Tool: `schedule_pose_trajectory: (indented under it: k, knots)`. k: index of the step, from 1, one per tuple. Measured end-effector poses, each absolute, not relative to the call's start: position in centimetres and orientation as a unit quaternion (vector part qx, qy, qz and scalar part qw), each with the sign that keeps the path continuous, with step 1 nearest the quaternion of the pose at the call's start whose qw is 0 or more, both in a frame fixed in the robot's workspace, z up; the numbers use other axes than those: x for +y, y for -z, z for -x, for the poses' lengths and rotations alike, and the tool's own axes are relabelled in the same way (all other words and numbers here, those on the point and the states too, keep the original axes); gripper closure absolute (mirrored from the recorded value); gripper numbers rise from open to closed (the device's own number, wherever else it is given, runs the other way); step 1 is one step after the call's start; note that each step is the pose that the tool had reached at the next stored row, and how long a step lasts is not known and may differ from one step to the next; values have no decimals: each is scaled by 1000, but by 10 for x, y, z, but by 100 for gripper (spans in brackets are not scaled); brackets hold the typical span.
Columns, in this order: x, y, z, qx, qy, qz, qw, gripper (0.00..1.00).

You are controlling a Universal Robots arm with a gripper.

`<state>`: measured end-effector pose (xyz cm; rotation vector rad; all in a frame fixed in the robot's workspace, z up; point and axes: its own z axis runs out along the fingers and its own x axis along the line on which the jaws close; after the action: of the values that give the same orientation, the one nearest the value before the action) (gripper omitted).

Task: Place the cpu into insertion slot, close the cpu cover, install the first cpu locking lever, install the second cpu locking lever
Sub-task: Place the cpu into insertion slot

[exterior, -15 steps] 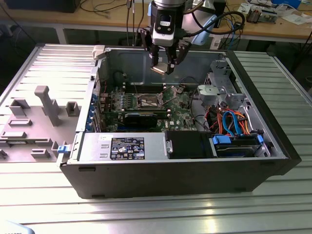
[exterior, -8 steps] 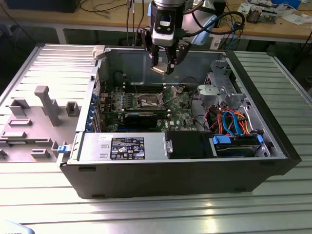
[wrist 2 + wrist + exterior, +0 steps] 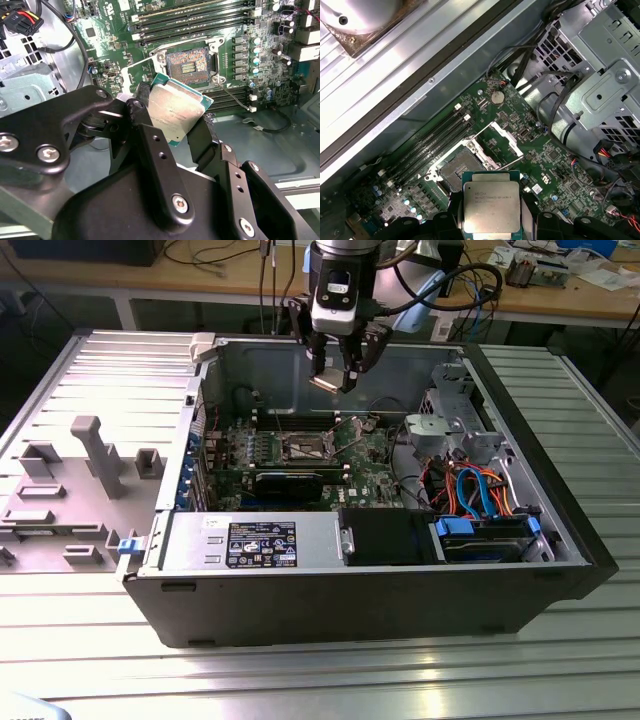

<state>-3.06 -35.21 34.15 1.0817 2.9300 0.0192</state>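
While in gripper (image 3: 175, 119) — cpu (image 3: 176, 102) (above insertion slot (image 3: 187, 62))

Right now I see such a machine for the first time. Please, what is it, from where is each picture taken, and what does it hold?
It is one robot arm with a gripper. The exterior view looks from off the arm at an open computer case lying on a ribbed metal table. Both wrist views come from cameras riding on the arm, looking at the green board. The gripper is shut on the cpu, a small silvery square chip, held in the air above the board. The insertion slot is empty, and the cpu cover beside it stands open.
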Motion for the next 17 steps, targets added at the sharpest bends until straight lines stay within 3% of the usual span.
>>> schedule_pose_trajectory:
  k: [17]
  knots:
    - [-352, -341, 31, 935, -6, -354, 9, 45]
